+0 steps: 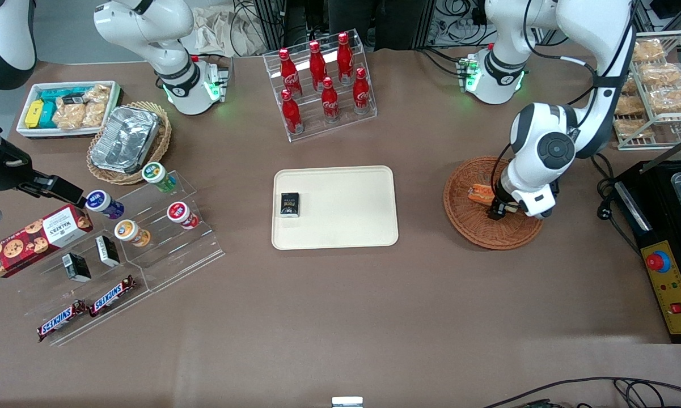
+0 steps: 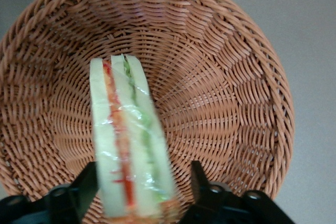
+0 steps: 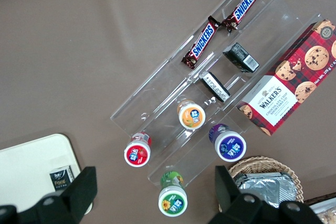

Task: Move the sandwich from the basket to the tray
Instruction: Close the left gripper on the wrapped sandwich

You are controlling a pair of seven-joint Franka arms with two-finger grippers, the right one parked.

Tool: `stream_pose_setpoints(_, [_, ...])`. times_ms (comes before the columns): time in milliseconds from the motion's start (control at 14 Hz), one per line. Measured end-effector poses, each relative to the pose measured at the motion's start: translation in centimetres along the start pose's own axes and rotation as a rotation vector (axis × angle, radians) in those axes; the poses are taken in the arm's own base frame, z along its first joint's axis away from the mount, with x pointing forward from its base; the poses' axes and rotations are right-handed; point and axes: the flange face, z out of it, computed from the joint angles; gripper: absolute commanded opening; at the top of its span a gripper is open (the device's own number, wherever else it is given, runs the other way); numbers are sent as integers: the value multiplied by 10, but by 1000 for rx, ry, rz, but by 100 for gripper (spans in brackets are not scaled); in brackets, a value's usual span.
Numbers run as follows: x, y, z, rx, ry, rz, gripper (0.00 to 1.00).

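The sandwich (image 1: 481, 194) lies in the reddish-brown wicker basket (image 1: 465, 226) toward the working arm's end of the table. In the left wrist view it is a pale wrapped wedge (image 2: 128, 145) with a red and a green filling layer, resting on the basket's weave (image 2: 220, 77). My left gripper (image 1: 502, 211) is down in the basket, open, with its fingers (image 2: 198, 179) on either side of the sandwich's wide end (image 2: 144, 182). One finger is against the bread and the other stands a little apart from it. The cream tray (image 1: 340, 226) lies at the table's middle.
A small black box (image 1: 289, 204) sits on the tray. A clear rack of red bottles (image 1: 320, 85) stands farther from the front camera than the tray. A black appliance with a red button (image 1: 666, 266) and a wire rack of snack packs (image 1: 658, 90) flank the basket.
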Motion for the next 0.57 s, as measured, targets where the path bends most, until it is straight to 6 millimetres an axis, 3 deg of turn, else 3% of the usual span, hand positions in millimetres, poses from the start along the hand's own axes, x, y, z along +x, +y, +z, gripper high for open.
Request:
stream_pose_setpoints(71, [0,0,3,4,-1,-8,19])
stream_pose_setpoints(143, [-1,0,6,9,-1,-13,0])
stream_pose_setpoints(429, [-2,2,5,6,1,-9,0])
stream_pose_setpoints(571, [-3,6,-10,-23,5,-7,0])
